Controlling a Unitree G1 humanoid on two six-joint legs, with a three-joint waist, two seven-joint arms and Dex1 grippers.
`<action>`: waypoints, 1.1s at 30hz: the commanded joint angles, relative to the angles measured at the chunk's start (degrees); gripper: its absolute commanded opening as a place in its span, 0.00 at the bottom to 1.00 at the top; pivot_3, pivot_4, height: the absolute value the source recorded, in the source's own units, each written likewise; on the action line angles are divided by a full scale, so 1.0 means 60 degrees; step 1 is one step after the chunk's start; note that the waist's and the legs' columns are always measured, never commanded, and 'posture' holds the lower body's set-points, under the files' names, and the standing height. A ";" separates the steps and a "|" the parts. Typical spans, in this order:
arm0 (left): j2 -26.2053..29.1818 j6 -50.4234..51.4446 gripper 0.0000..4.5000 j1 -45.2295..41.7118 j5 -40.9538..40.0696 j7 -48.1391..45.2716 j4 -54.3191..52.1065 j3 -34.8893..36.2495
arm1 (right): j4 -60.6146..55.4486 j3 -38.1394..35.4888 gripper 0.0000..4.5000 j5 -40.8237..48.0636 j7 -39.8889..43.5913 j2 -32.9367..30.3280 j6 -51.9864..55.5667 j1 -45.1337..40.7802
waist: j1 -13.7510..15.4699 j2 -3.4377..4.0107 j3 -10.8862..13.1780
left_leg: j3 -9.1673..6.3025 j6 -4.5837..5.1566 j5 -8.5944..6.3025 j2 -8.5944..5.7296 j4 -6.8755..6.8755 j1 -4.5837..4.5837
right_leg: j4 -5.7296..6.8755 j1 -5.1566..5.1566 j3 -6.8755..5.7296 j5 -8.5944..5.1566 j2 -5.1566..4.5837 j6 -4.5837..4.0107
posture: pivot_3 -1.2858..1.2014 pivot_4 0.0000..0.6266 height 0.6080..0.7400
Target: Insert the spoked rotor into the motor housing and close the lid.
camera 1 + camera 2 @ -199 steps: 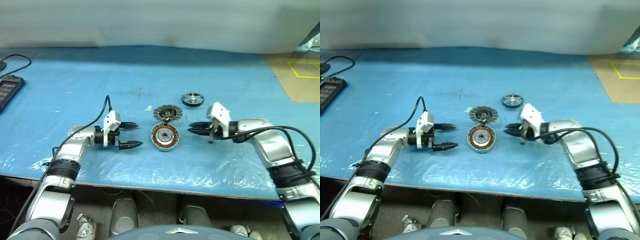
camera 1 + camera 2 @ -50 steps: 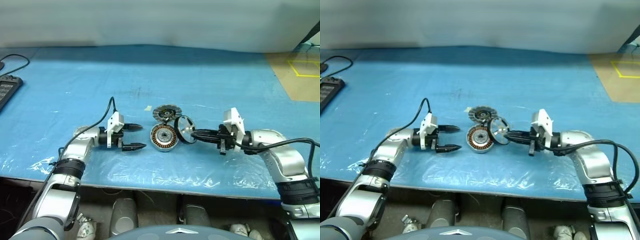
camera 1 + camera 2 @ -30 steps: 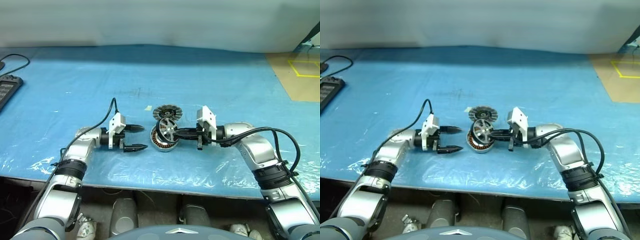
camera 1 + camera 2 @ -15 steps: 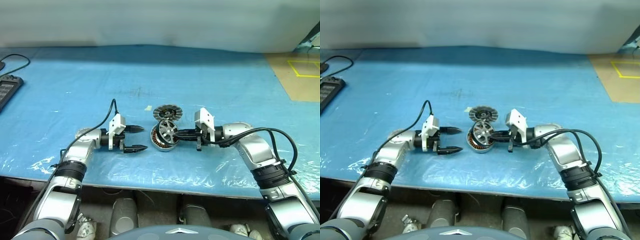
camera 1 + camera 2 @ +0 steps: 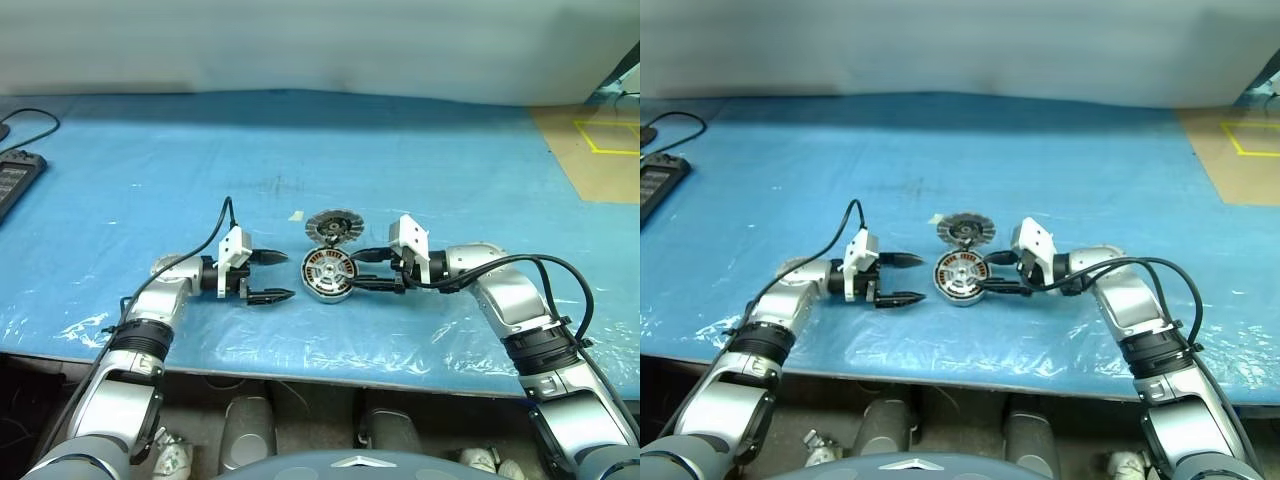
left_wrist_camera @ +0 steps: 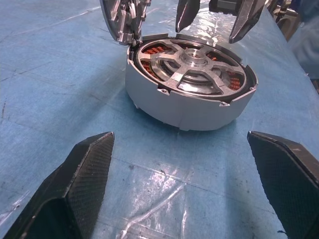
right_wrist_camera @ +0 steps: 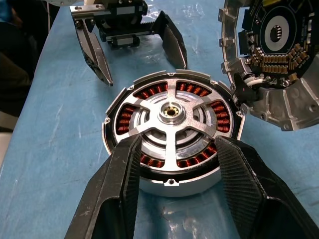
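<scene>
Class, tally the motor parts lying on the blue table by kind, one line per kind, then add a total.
Spoked rotor, seated in the housing: 1
Motor housing: 1
Lid, beside the housing: 1
Total: 3

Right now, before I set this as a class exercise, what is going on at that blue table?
A two-armed robot is assembling a motor. The spoked rotor now sits flat inside the motor housing on the blue table. The right end effector is open, its fingers either side of the housing's rim and gripping nothing. The left end effector waits open on the other side. The lid stands tilted open at the housing's far edge, not yet closed.
</scene>
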 commanded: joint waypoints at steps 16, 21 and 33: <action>0.0099 -0.0161 1.00 -0.0076 -0.0093 0.0017 -0.0160 0.0122 | -0.0135 -0.1032 0.01 0.0616 -0.0154 -0.0470 0.0114 0.0200 | 0.0008 0.0000 0.0000 | -0.0001 0.0004 -0.0002 -0.0001 0.0008 -0.0001 | 0.0004 0.0000 0.0000 0.0000 -0.0001 0.0000 | 0.52 0.24 1.00; 0.0055 -0.0274 1.00 -0.0110 -0.0045 0.0103 -0.0051 0.0121 | 0.1170 -0.1090 0.01 -0.0313 -0.0833 -0.0847 -0.0622 -0.0208 | -0.0001 0.0000 0.0000 | -0.0001 0.0000 -0.0001 -0.0002 0.0008 0.0002 | 0.0004 0.0005 0.0000 0.0000 -0.0001 0.0000 | 0.52 0.24 1.00; -0.0037 -0.0353 1.00 -0.0197 -0.0027 0.0220 0.0105 0.0112 | 0.5635 -0.1443 0.01 -0.1025 -0.2599 0.1062 -0.2558 -0.3324 | -0.0134 0.0000 0.0000 | 0.0001 0.0014 0.0017 -0.0002 0.0012 0.0000 | 0.0014 0.0001 -0.0002 0.0000 0.0002 -0.0001 | 0.52 0.24 1.00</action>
